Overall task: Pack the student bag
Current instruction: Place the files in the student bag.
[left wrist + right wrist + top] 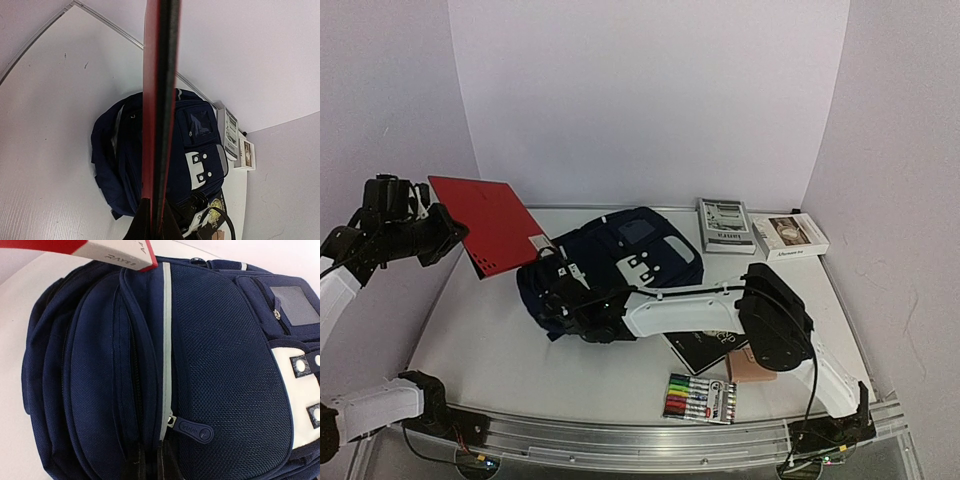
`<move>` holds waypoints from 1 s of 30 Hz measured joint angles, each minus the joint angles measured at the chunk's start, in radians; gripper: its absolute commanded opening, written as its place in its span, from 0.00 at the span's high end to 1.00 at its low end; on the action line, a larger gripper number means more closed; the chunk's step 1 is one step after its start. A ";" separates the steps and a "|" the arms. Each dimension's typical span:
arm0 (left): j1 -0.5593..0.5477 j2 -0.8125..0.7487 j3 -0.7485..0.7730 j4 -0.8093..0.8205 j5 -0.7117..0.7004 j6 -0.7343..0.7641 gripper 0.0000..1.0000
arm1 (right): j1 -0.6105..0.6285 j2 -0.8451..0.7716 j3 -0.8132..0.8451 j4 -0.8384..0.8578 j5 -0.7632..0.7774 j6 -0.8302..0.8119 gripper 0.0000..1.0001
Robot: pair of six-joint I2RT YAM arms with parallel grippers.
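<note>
The student bag (640, 255), navy blue with grey patches, lies on the table's middle. My right gripper (558, 300) reaches across to its left end. In the right wrist view the gripper (150, 460) is shut on a fold of the student bag (100, 390), between two zips and just left of a blue zip pull (195, 429). My left gripper (442, 238) is raised at the left, shut on a thin red book (488, 225) held tilted above the bag's left end. The left wrist view shows the book (159, 100) edge-on between the fingers, over the bag (200, 150).
A pack of coloured markers (700, 398) lies near the front edge. A black book (705, 345) and a brown item (752, 368) sit under the right arm. Two boxes lie at the back right.
</note>
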 measured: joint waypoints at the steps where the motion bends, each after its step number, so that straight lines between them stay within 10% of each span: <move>1: 0.000 0.002 0.005 0.000 0.011 0.000 1.00 | 0.009 -0.023 -0.016 -0.010 0.003 0.017 1.00; 16: 0.001 -0.135 0.030 0.115 0.268 -0.047 1.00 | 0.015 -0.312 -0.130 -0.053 0.006 0.101 1.00; 30: 0.001 -0.153 0.018 0.230 0.492 -0.114 1.00 | -0.317 -0.475 -0.429 0.143 -0.329 0.223 1.00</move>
